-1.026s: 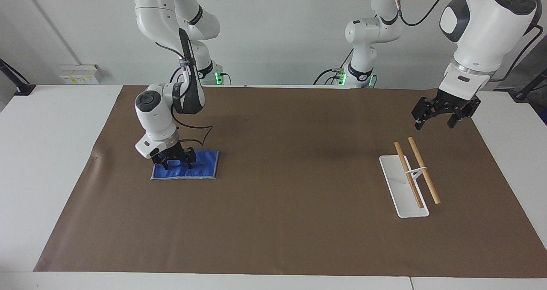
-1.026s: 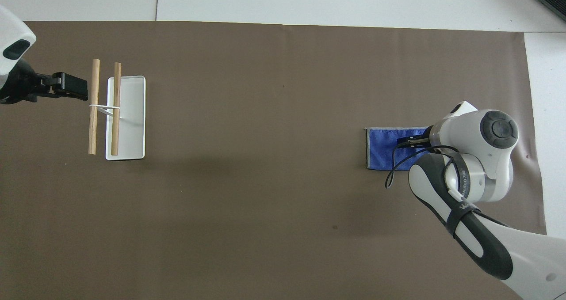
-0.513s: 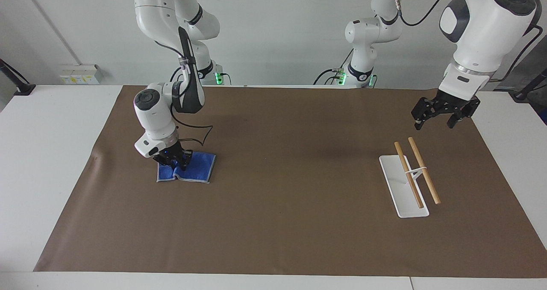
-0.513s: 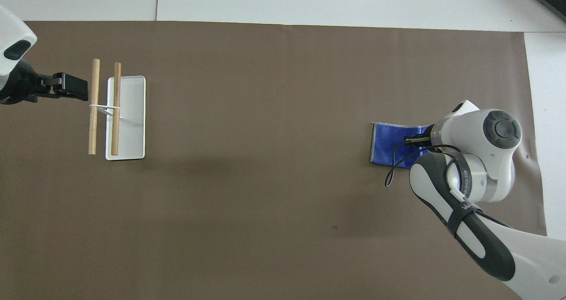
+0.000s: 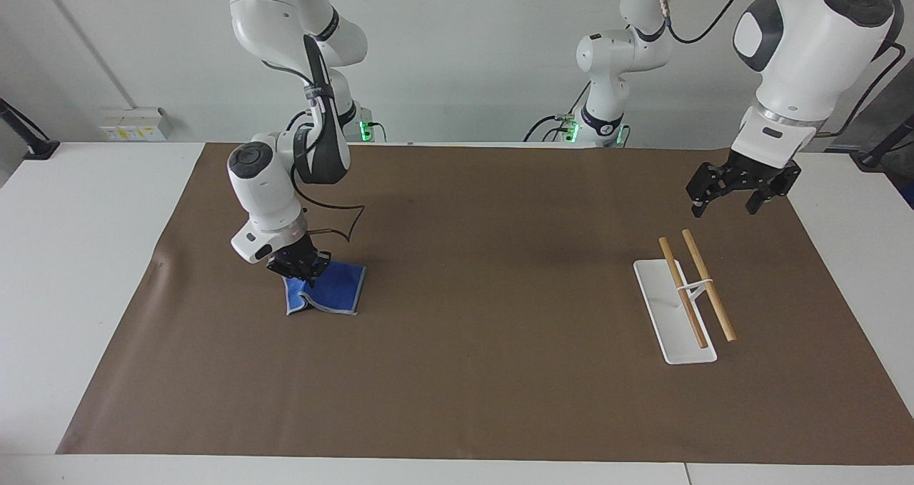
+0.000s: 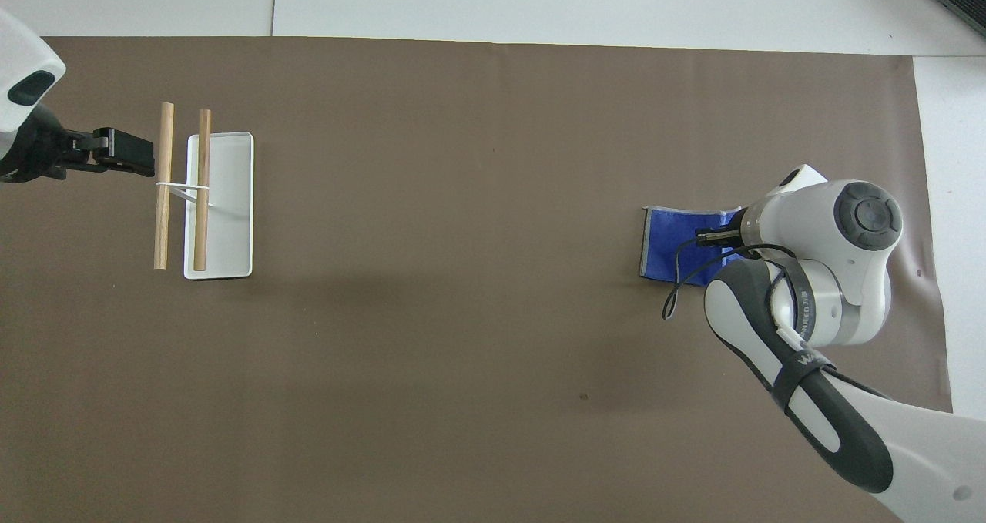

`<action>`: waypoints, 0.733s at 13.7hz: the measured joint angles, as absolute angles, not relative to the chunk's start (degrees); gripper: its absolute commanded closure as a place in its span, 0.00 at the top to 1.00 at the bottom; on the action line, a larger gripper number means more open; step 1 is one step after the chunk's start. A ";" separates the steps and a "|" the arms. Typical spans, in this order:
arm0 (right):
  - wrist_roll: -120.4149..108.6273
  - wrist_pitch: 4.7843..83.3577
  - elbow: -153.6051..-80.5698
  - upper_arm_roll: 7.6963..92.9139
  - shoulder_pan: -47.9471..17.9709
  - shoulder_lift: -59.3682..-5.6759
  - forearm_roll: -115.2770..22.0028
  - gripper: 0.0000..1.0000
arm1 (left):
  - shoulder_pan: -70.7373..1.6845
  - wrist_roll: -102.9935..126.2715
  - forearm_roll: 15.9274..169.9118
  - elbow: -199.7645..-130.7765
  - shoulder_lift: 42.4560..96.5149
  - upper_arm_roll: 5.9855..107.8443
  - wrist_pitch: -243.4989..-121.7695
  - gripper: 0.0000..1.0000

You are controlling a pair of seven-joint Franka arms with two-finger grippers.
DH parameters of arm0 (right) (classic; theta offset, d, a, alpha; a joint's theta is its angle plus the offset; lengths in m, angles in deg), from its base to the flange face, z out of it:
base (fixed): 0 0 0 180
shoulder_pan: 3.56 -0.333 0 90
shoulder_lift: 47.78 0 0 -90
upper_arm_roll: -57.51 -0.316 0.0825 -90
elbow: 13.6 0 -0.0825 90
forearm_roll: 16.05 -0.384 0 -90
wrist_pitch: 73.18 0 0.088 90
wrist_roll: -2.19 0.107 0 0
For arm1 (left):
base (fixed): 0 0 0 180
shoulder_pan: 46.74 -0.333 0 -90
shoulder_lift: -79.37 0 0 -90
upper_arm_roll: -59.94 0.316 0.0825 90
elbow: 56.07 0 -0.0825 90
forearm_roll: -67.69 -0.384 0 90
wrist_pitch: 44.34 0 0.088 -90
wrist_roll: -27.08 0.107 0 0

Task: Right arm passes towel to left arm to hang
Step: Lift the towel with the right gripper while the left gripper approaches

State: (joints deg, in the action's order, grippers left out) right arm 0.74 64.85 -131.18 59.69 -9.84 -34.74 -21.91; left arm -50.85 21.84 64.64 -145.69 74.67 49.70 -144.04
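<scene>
The blue towel [image 5: 332, 292] with grey edging hangs crumpled from my right gripper [image 5: 300, 265], which is shut on its upper edge; the towel's lower part still touches the brown mat. In the overhead view the towel [image 6: 674, 249] shows beside the right arm's wrist, and the gripper [image 6: 712, 238] is mostly hidden under that wrist. My left gripper [image 5: 739, 192] is open and empty, up in the air over the mat near the rack at the left arm's end of the table. It also shows in the overhead view [image 6: 115, 152].
A white rack base [image 5: 671, 328] carries two wooden bars [image 5: 707, 285] at the left arm's end; it shows in the overhead view too [image 6: 231, 199]. A brown mat [image 5: 500, 256] covers the white table.
My right gripper has closed on the flat towel and lifted, bunching it and drawing it slightly toward the table's middle. The left arm has not moved.
</scene>
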 measured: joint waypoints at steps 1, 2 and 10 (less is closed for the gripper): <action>0.74 63.76 -129.20 59.28 -9.90 -34.85 -23.99 0.00 | -50.84 21.70 64.64 -145.70 74.71 49.69 -144.04 1.00; 0.74 62.99 -127.41 58.87 -9.91 -34.96 -25.88 0.00 | -50.84 21.15 64.64 -145.70 74.73 49.70 -144.10 1.00; 0.74 62.42 -118.11 53.69 -10.87 -34.57 -47.96 0.00 | -50.81 7.70 64.65 -148.92 75.08 49.60 -152.79 1.00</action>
State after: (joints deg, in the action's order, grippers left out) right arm 0.74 62.42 -118.11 53.69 -10.87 -34.57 -47.96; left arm -50.81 7.70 64.65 -148.92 75.08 49.60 -152.79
